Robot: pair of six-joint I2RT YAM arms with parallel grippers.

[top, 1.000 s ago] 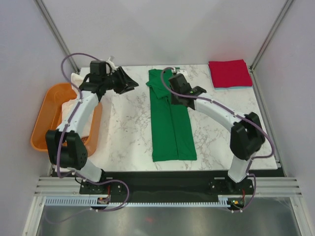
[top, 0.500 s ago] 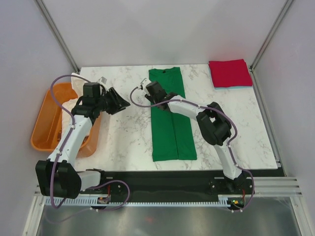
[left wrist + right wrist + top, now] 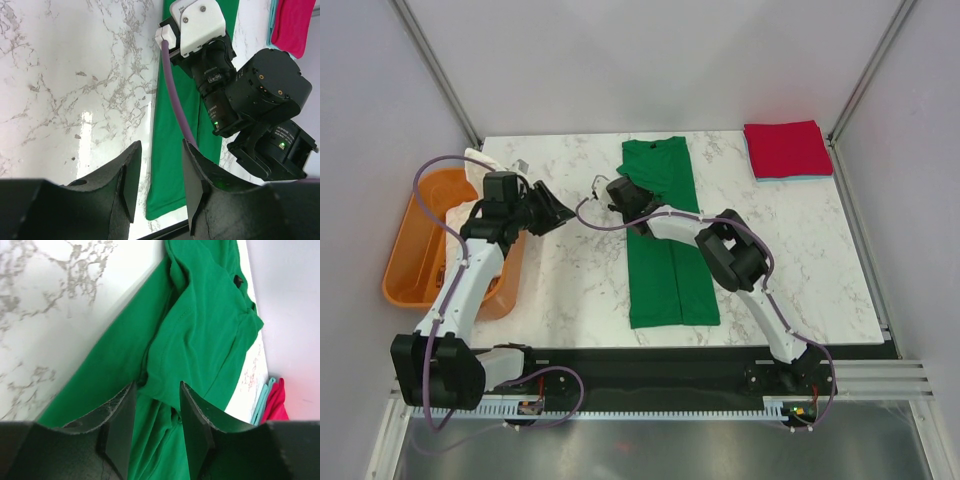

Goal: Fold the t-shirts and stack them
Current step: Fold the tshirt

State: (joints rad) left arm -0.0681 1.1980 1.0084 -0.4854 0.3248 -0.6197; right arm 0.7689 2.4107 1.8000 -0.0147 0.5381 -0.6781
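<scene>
A bright green t-shirt lies as a long narrow strip down the middle of the marble table. My right gripper stands open at the strip's left edge near its far end. In the right wrist view its jaws straddle a rumpled fold of the green cloth without pinching it. My left gripper hovers open and empty left of the strip; the green t-shirt shows beyond its jaws. A folded red t-shirt lies at the back right on a pale blue one.
An orange tub sits off the table's left edge, with white cloth hanging over its far end. The right arm's cable and elbow cross above the green strip. Grey walls close in the back and both sides.
My right gripper swung left along the green t-shirt's far end and its jaws widened. The bunched collar end is still rumpled. My left gripper drew back towards the near left.
</scene>
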